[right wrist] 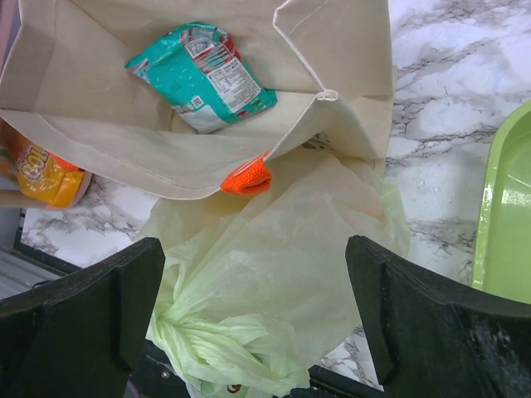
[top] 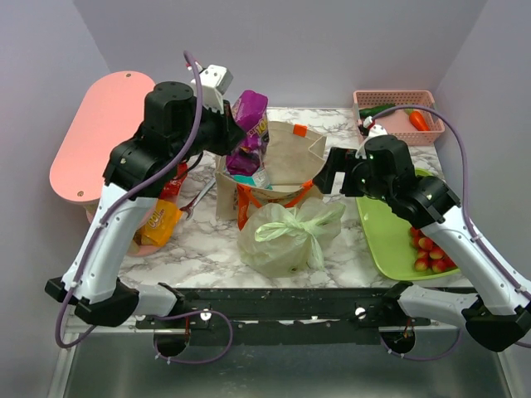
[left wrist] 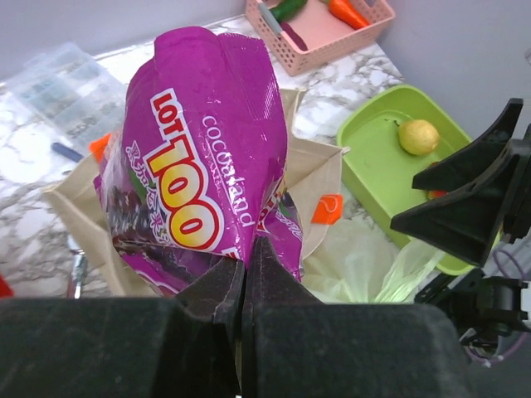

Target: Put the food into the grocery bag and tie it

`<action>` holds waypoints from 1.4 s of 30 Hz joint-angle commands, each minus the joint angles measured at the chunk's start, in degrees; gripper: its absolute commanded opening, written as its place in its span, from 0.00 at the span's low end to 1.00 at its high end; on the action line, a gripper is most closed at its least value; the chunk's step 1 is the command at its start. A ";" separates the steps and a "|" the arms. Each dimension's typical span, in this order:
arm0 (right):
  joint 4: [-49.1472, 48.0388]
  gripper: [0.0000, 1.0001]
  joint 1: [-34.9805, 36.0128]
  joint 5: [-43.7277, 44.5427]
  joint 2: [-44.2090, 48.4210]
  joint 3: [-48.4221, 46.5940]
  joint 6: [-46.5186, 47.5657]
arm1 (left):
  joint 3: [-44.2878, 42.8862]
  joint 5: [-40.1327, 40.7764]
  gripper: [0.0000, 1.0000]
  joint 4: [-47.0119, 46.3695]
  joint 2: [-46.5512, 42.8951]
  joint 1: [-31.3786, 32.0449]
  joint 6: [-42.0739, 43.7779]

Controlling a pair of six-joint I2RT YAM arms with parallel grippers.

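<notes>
Each arm has white lower links and bulky black joint housings. On the left arm [top: 112, 240] a purple cable [top: 197, 83] loops at 11 o'clock; the right arm [top: 477, 257] wears one at 2 o'clock. The right gripper [right wrist: 255, 274] has wedge-shaped matte black fingers [right wrist: 431, 323].

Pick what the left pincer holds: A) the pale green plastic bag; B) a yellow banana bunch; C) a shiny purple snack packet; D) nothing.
C: the left pincer is shut on an edge of the shiny purple snack packet, over the beige canvas tote.
</notes>
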State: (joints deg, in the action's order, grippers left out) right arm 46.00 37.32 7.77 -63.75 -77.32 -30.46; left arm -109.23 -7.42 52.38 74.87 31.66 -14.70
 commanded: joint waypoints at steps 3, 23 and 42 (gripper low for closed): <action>1.28 1.00 0.03 1.98 1.03 0.66 -0.54 | 2.75 -7.35 0.00 -15.26 3.61 1.14 -5.49; 4.53 1.00 0.02 7.87 1.34 0.94 1.19 | 15.92 -14.55 0.00 -38.53 15.57 2.53 -18.06; 3.66 1.00 0.04 7.87 1.44 3.31 1.37 | 26.75 -23.17 0.00 -52.11 21.78 3.48 -22.49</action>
State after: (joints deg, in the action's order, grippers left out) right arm 49.58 37.32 14.33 -62.57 -74.89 -29.89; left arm -82.19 -26.35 8.16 96.86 33.89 -35.97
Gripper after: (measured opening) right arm 0.998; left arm 0.011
